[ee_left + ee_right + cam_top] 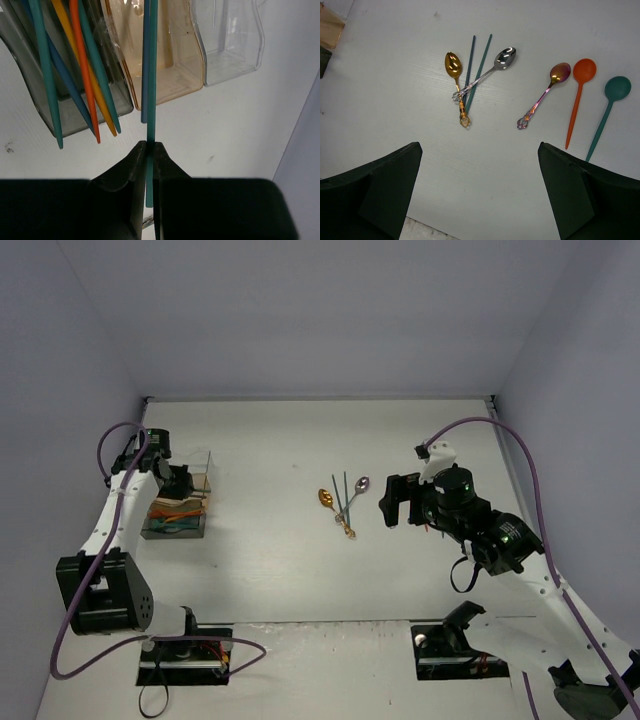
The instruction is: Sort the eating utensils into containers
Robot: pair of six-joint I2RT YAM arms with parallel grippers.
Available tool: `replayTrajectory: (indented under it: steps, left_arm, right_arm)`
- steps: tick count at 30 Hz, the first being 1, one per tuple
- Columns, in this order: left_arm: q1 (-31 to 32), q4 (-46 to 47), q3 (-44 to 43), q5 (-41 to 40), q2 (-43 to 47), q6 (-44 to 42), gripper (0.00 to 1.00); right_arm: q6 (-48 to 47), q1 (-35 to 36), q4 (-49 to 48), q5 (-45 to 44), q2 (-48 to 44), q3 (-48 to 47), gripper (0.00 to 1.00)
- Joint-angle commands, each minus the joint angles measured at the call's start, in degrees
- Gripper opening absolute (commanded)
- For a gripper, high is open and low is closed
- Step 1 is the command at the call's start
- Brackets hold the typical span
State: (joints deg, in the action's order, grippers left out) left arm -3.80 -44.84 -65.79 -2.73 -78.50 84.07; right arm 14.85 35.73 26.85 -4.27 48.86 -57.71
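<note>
**Left arm holding a teal chopstick at the box while the right hangs open over the loose spoons**

The left end effector (148,165) is sitting at the left edge of the tabletop (300,560), right at the box (178,512). Its jaws are pressing together on a teal chopstick (152,75). The lower tip of the stick is poking out below the fingers. The rest is running straight away from them, over the rim of the amber middle compartment (175,60). A bluer stick (145,60) is lying just beside the teal one and ending short of the jaws. Whether it is resting in that compartment cannot be told.

To the left, the dark compartment (30,80) is holding a fan of sticks (82,70) in teal, orange, yellow and blue, their tips overhanging its edge. The clear compartment (225,45) on the right is showing only its own walls.

The right end effector (480,200) is hanging above the right part of the tabletop with its jaws spread wide, gripping nothing. Ahead of it, and well apart from the fingers, a small heap is lying:
- a gold spoon (454,67);
- a silver spoon (502,59), its handle crossing the gold one's;
- two dark chopsticks (479,62) under them.

Further right, a pink-purple spoon (555,77), an orange spoon (580,80) and a teal spoon (612,95) are lying side by side without touching.

From overhead, the heap is lying between the two arms, nearer the right one.
</note>
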Motion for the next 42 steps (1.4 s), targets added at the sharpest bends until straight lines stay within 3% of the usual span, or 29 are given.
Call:
replayTrajectory:
  steps: [1, 10, 13, 25, 29, 33, 37, 42]
  left_arm:
    - [-2.8, 0.6, -4.3, 2.7, -3.3, -3.2, 0.0]
    - [-5.7, 0.6, -9.3, 6.1, -10.9, -6.0, 0.0]
    - [-5.9, 0.6, -9.6, 6.5, -11.7, -6.1, 0.1]
    - [-4.7, 0.7, -9.9, 5.0, -6.7, -9.4, 0.34]
    - [-2.3, 0.5, -10.7, 0.7, -1.4, -15.6, 0.54]
    - [2.6, 0.7, -11.6, -4.7, 4.7, -26.1, 0.59]
    - [8.9, 0.7, -11.7, -10.3, 10.7, -39.4, 0.72]
    - [9.7, 0.9, -8.1, -8.5, 18.8, -50.9, 0.77]
  right_arm:
    - [-0.3, 0.5, -2.4, -1.1, -0.2, -1.0, 1.0]
    - [-0.3, 0.5, -2.4, -1.1, 0.1, -1.0, 1.0]
    - [-0.3, 0.4, -2.4, -1.3, 0.1, -1.0, 1.0]
    - [-0.6, 0.4, -2.5, -1.2, 2.4, -1.0, 1.0]
    - [-0.3, 0.3, -2.5, -0.1, 5.6, -1.2, 1.0]
    - [1.0, -0.3, -3.5, 1.3, 9.2, -1.2, 0.99]
    - [4.2, -1.1, -5.8, 2.4, 15.7, -0.9, 0.96]
    - [8.7, -1.4, -10.6, 3.2, 24.1, 0.0, 0.87]
